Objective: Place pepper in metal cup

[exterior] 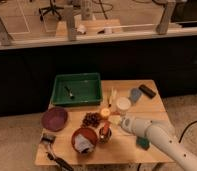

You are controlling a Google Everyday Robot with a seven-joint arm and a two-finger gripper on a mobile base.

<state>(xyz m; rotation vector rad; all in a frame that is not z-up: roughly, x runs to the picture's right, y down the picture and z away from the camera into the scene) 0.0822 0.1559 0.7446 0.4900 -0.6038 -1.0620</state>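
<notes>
The red-orange pepper [105,130] stands on end at the small dark metal cup [104,138], near the table's front middle. I cannot tell whether it rests inside the cup or is held just over it. My gripper [112,124] is at the tip of the white arm [147,131], which reaches in from the lower right. It sits right beside the pepper's top, just above the cup.
A reddish-brown bowl [84,139] touches the cup's left side. Grapes [91,119] and a yellow-orange fruit [105,113] lie just behind it. A white cup [123,104], a green tray [77,89], a purple bowl [55,118] and a dark object [146,90] share the wooden table [157,107].
</notes>
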